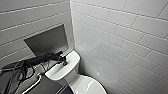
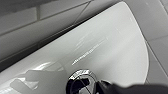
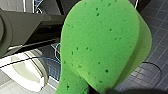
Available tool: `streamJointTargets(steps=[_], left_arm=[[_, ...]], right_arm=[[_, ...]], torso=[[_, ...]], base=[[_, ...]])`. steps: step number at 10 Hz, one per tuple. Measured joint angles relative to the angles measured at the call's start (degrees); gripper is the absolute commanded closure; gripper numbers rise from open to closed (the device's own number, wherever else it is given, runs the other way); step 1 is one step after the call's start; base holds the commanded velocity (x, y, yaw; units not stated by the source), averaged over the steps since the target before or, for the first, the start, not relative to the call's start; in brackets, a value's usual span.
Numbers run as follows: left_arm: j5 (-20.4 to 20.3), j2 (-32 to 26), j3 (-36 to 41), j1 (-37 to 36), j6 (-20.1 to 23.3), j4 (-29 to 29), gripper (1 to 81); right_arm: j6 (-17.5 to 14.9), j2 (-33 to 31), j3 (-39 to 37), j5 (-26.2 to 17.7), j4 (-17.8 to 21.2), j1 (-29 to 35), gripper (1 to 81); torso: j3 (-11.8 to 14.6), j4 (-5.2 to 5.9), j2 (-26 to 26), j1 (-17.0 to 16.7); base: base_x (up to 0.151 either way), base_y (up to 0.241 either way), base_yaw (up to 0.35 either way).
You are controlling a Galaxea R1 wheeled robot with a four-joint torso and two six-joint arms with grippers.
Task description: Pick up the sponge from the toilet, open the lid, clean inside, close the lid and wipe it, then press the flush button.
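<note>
- Closest, the sponge (image 3: pixel 100 45) stands up bright green in the right wrist view, its narrow end running down into the right gripper (image 3: pixel 107 91). It hangs clear above the dark tiled floor (image 3: pixel 156 22), so I judge the fingers clenched on it, though they are hard to make out.
- Next, the left gripper (image 1: pixel 63 60) reaches in over the tank (image 1: pixel 72 60) of the toilet (image 1: pixel 75 80). Whether it is released or clenched I cannot tell.
- A dark tip of that gripper lies against the edge of the chrome flush button (image 2: pixel 80 80), as far as the left wrist view shows. The button sits in the tank's glossy top.
- Below the tank, the lid (image 1: pixel 88 87) looks shut over the bowl. The step in hand therefore seems to be the flush press, the last of the task.
- What could go wrong: the tip meets the button near its rim rather than its middle, and the chrome is rounded and slick. A push may skid off onto the ceramic and fail to flush.
- A further risk: the sponge is soft and held by one end, so it may work loose and drop to the floor if the right arm swings.
- Beside the toilet, loose black cables (image 1: pixel 23 70) on the left arm hang near a white rail (image 1: pixel 37 80) and could snag on it.
- Farthest, a dark niche (image 1: pixel 47 41) is set in the pale tiled wall (image 1: pixel 120 30).
</note>
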Motion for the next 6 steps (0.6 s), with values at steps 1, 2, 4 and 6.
streamJointTargets(steps=[1, 2, 4, 6], left_arm=[[-0.07, 0.44, -0.96, 0.16, 0.00, 0.22, 81.1], [-0.16, 0.88, -1.90, 0.77, 0.02, 0.78, 81.1], [-0.74, 1.83, -4.13, 1.76, -0.02, 1.63, 81.1], [-1.07, 3.25, -6.21, 2.07, -0.04, 2.95, 81.1]], right_arm=[[0.00, 0.07, 0.00, -0.02, 0.00, -0.02, 81.1], [0.00, 0.13, 0.00, 0.00, 0.00, -0.02, 81.1], [0.00, 0.18, 0.00, -0.02, -0.02, -0.05, 81.1], [0.00, 0.94, -0.68, 0.41, -0.05, -0.51, 81.1]], torso=[[0.00, 0.00, 0.00, 0.00], [0.00, 0.00, 0.00, 0.00], [0.00, 0.00, 0.00, 0.00], [0.00, 0.00, 0.00, 0.00]], base=[[0.000, 0.000, 0.000], [0.000, 0.000, 0.000], [0.000, 0.000, 0.000], [0.000, 0.000, 0.000]])
